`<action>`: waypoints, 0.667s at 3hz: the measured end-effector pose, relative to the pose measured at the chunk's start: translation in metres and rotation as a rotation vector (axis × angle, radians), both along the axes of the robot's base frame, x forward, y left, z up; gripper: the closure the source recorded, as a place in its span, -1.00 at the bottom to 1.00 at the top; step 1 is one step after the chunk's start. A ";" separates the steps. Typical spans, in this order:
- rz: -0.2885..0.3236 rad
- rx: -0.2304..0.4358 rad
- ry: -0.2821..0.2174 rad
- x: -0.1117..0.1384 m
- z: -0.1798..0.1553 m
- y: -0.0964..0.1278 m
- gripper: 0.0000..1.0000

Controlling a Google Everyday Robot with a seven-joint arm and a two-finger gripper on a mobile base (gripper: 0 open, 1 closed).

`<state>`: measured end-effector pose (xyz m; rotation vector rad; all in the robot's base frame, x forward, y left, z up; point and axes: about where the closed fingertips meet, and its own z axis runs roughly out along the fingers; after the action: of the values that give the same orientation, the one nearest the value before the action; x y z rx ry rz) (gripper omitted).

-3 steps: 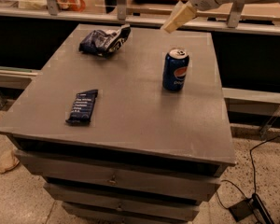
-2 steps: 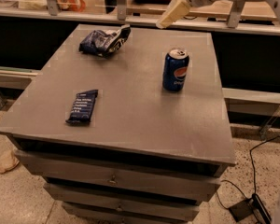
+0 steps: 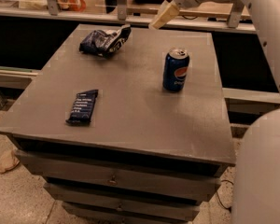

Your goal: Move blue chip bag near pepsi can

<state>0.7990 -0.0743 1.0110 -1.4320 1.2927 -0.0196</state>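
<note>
blue chip bag (image 3: 104,41) far-left; pepsi can (image 3: 176,70) right; jaws above far edge.

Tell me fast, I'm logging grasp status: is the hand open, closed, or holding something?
Hand: in the air above the far edge of the table, not touching the blue chip bag; open or closed cannot be told.

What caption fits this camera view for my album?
Tan gripper hovers above the far edge of a grey table, between crumpled navy chip bag and blue Pepsi can.
</note>
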 end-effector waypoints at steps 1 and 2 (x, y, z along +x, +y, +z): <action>0.059 -0.042 0.006 0.005 -0.009 0.025 -1.00; 0.083 -0.056 0.017 0.005 -0.018 0.039 -1.00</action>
<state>0.8039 -0.0355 0.9925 -1.5358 1.2544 0.0124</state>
